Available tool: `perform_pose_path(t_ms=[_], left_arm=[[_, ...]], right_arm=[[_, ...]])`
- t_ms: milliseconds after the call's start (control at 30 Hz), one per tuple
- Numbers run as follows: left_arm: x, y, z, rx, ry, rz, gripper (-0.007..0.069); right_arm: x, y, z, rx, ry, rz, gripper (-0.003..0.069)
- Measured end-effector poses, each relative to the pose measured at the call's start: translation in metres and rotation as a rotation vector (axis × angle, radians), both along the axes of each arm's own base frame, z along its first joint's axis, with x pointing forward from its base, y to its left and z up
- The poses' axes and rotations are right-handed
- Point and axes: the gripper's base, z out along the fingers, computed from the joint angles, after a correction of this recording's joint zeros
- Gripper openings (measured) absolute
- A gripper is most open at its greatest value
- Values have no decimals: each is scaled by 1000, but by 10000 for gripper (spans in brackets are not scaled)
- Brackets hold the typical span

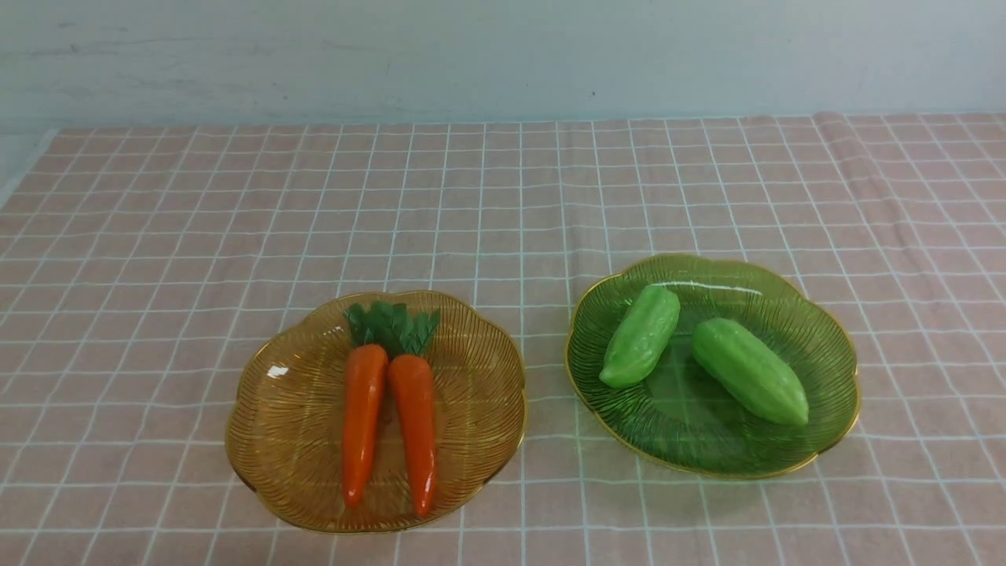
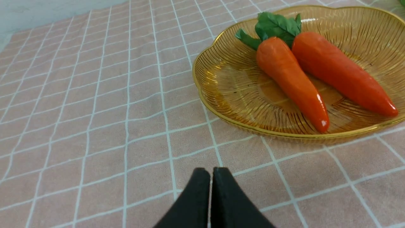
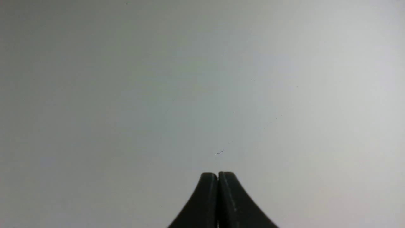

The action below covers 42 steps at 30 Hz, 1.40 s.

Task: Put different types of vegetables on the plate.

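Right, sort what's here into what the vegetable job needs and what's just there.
Job:
two carrots
two gourds
amber plate
green plate
left gripper
right gripper

Just there:
checked tablecloth

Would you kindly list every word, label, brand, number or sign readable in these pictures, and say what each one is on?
None: no view shows any readable text.
The carrots, the gourds, the amber plate, the green plate and the checked tablecloth all carry no print.
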Motion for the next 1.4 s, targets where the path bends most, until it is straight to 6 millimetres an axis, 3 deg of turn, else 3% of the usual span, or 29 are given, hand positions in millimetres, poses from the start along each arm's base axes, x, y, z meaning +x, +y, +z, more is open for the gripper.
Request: perform_pose_path(t_ms=[1000,1167,1267,1400], left_arm=[[0,0,0,1,-2,-1,-3],[0,0,0,1,-2,-1,-3],[0,0,0,1,-2,-1,-3],[0,0,0,1,-2,-1,-3]], right_arm=[[0,0,0,-1,0,-1,-14],[1,1,-1,-74,1,-37,-14],[7,2,-13,-176,68,-111,-14],[23,1,-52,-269,268,-220,-14]])
